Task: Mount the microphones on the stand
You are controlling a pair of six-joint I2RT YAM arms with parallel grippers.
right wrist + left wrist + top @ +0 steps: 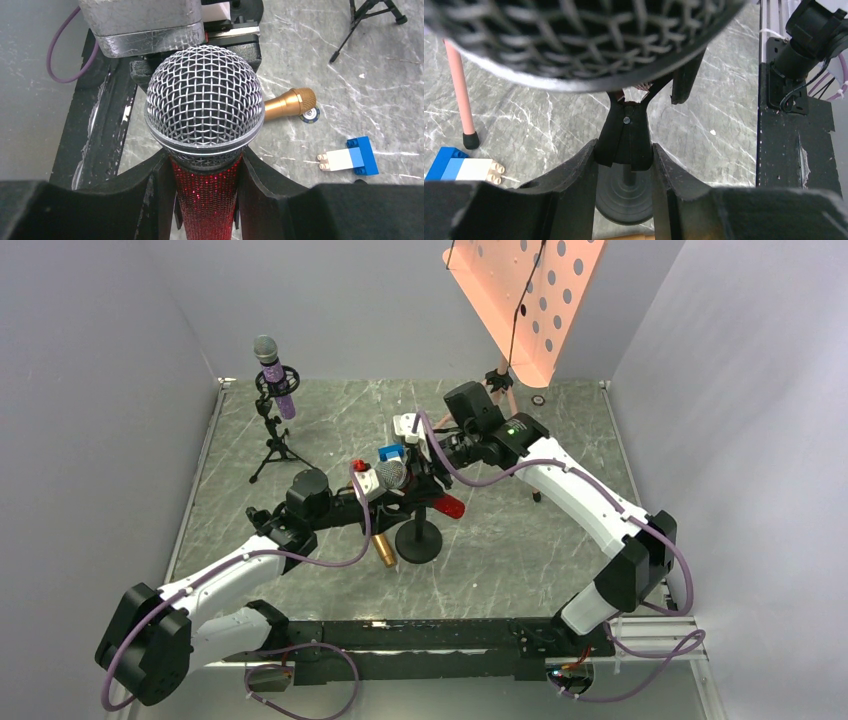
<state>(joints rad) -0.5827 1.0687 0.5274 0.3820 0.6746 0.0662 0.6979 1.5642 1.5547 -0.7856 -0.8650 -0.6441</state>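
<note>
My right gripper [206, 165] is shut on the glittery red microphone [207, 200], just below its silver mesh head [204, 105]. From above, this microphone [392, 476] lies tilted over the black round-base stand [418, 540]. My left gripper [624, 150] is shut on the stand's black clip [626, 132], with the mesh head [574, 40] close above it. The gold microphone [385, 552] lies flat beside the stand's base; the right wrist view shows the gold microphone [290, 103] too. The purple microphone [277, 378] sits upright in a small tripod stand [275, 445] at the back left.
A blue-and-white block [392, 453] lies on the table behind the grippers; the right wrist view shows this block [350, 157] as well. An orange perforated music stand [525, 300] on pink legs [500, 380] rises at the back right. Grey walls enclose the table.
</note>
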